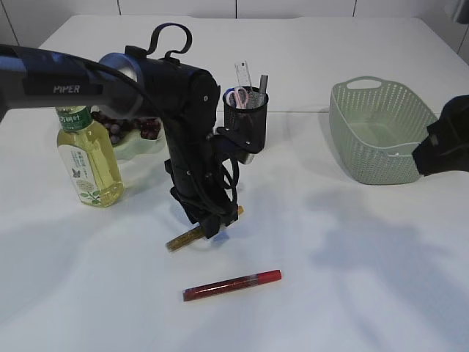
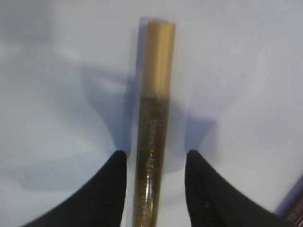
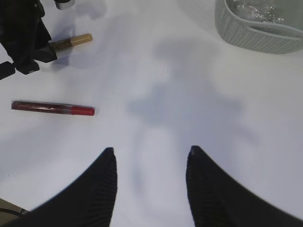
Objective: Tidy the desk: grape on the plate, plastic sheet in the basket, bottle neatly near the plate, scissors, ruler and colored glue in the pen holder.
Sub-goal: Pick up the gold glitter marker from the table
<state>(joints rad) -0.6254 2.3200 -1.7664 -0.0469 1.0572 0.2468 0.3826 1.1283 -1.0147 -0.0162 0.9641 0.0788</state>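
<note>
Red glue pen (image 1: 231,285) nearest, left claw (image 2: 155,189) open astride gold glue pen (image 2: 154,127); right claw (image 3: 150,189) open, empty

Open tabletop (image 1: 352,293) right of red glue stick (image 1: 231,285).

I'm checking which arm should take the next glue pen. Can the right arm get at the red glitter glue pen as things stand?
Probably yes. The red glitter glue pen lies alone on bare table, and the right gripper hovers open and empty with nothing between them. The left gripper is busy straddling the gold glitter glue pen.
</note>
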